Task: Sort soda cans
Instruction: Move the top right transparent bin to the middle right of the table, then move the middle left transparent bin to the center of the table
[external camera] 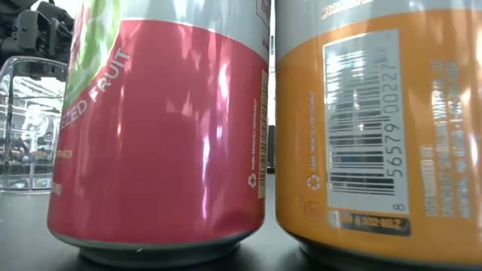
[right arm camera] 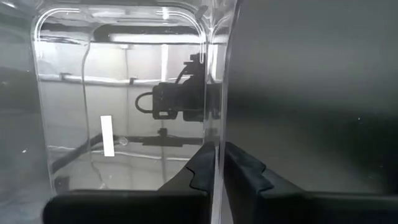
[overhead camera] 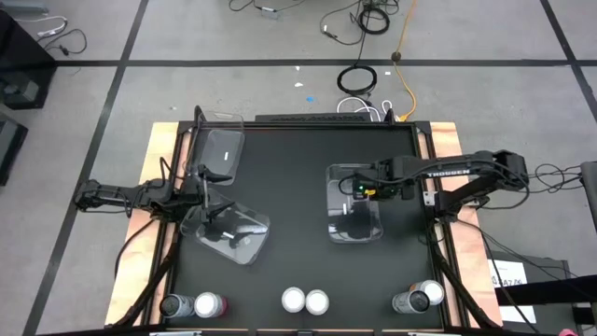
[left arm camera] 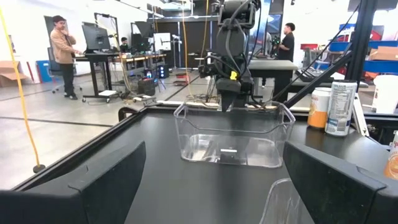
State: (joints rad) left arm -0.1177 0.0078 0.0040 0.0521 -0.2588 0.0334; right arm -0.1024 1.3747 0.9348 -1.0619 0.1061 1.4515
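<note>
Six soda cans stand upright in three pairs along the table's near edge: a dark grey can (overhead camera: 177, 305) beside a pink-red one (overhead camera: 207, 304), a pink-red can (external camera: 158, 135) beside an orange one (external camera: 376, 128) in the middle (overhead camera: 305, 301), and a grey can (left arm camera: 341, 107) beside an orange one (left arm camera: 320, 109) at the near right (overhead camera: 420, 299). My right gripper (right arm camera: 216, 167) is over the table's middle right, shut on a clear bin (overhead camera: 354, 219). My left gripper (left arm camera: 214, 163) is open at the table's left (overhead camera: 201, 189) and faces that bin (left arm camera: 233, 140). My right gripper pinches the clear bin's wall (right arm camera: 216, 134) on the side toward the table's right, about midway along it. One finger (right arm camera: 189, 177) is inside the bin and one finger (right arm camera: 249, 174) is outside. The fingers come from above, pointing down. The bin is upright and level; whether it is lifted, I cannot tell.
Two more clear bins stand on the left: one at the far left (overhead camera: 224, 154) and one turned askew nearer (overhead camera: 231, 231), its rim (left arm camera: 280, 199) just ahead of my left gripper. The dark tabletop (overhead camera: 289, 131) has wooden side rails. People and desks show in the room beyond.
</note>
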